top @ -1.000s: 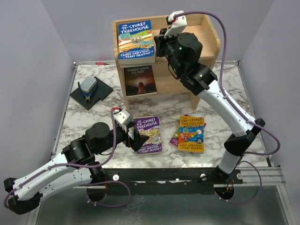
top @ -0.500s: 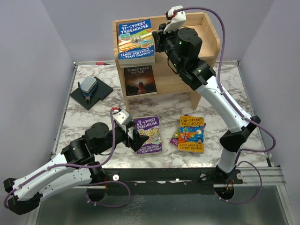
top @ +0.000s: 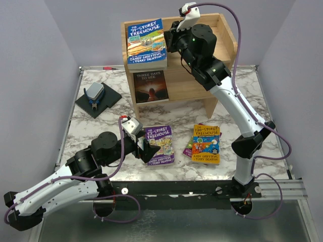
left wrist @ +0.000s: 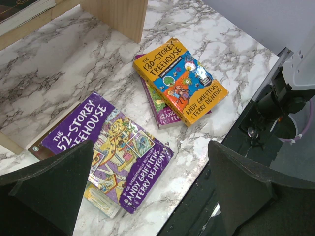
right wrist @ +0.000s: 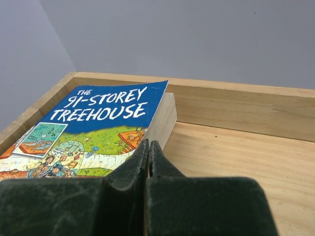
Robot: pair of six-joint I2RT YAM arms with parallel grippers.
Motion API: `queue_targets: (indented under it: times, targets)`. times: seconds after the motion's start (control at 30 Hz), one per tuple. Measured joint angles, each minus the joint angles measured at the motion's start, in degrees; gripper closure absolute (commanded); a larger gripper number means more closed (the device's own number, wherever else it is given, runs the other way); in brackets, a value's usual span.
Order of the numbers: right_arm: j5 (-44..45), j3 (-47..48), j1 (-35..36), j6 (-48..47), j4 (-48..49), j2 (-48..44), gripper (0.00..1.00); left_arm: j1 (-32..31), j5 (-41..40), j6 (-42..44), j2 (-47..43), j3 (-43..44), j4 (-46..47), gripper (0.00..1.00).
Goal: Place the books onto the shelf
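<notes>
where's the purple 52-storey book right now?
Top view: the purple book lies flat on the table near its front edge, beside the left gripper, with the orange book to its right.

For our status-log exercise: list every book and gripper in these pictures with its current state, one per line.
91-Storey book: flat on top of the shelf
Three Days to See: on the lower tier, cover up
52-Storey book: flat on the table
130-Storey book: atop a purple book
left gripper: open, above the 52-Storey book
right gripper: shut, empty

Blue book (right wrist: pixel 93 123) reads "The 91-Storey Treehouse".
</notes>
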Motion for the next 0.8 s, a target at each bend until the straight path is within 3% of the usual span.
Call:
queue_targets:
  times: [0.8]
  targets:
    - [4.92,-5.57,-0.61,-1.01,-0.11,-1.38,0.99,0.0,0.0,0.0,0.02,0.0,0.0,0.01]
